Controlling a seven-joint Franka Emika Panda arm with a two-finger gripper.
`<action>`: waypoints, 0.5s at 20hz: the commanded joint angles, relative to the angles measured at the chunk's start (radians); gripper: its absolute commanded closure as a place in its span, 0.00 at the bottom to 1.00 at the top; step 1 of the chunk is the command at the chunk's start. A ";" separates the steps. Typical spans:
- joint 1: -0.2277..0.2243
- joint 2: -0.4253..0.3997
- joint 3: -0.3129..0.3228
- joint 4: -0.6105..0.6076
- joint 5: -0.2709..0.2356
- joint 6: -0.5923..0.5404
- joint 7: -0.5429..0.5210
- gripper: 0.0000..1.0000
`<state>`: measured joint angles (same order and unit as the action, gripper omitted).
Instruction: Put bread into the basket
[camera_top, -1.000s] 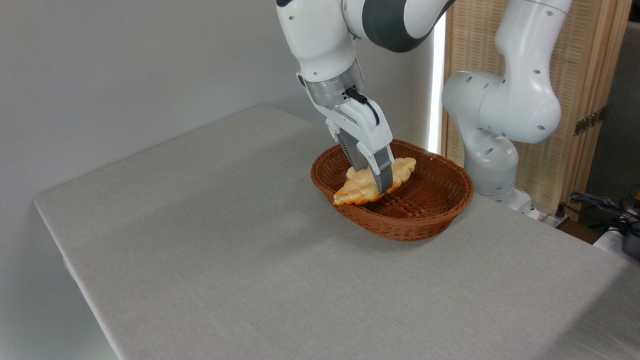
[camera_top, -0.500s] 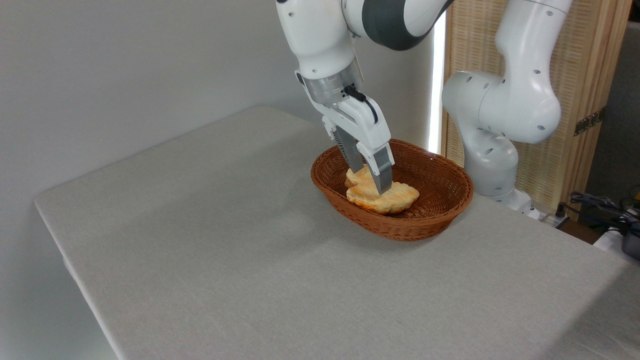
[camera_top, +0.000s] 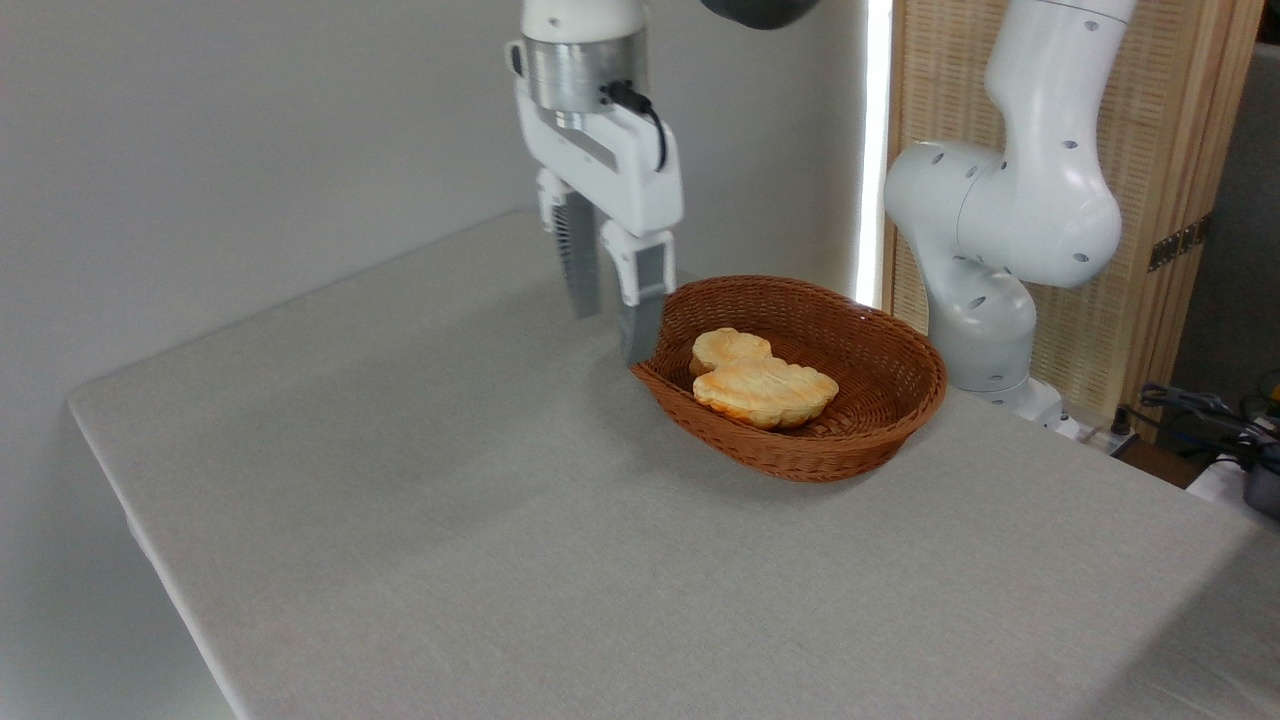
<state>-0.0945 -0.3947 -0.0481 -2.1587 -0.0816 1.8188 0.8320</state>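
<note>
Bread (camera_top: 766, 391) lies flat on the floor of the basket (camera_top: 880, 425), long axis running left to right, near the middle and slightly toward the near wall. It touches a small round bun (camera_top: 729, 347) that sits just behind it at the far-left side. Both are fully inside the rim; nothing overhangs.

My pincer (camera_top: 610, 325) is empty, fingers spread with a clear gap between them, pointing straight down. It hangs above the surface (camera_top: 450, 520) just left of the basket's left rim; the nearer finger tip overlaps the rim in this view, and I cannot tell whether it touches the wicker or only passes in front of it.

Judgement: placement done. The bread rests on the low woven floor, where the flared sides keep it from sliding out, so no further grip is needed. Spread fingers fit a release.

The basket sits near the far edge of the surface, close to my base (camera_top: 1000, 380), with the rest of the cloth bare.

Risk: if that finger is against the rim, a sideways move could drag or tip the light basket. I judge a straight lift the safer exit.
</note>
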 joint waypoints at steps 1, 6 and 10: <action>-0.005 0.170 -0.003 0.189 -0.014 -0.007 -0.102 0.00; -0.005 0.292 -0.004 0.318 -0.012 -0.007 -0.163 0.00; -0.005 0.356 0.000 0.408 -0.009 -0.010 -0.235 0.00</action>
<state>-0.0947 -0.0956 -0.0556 -1.8400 -0.0831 1.8212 0.6419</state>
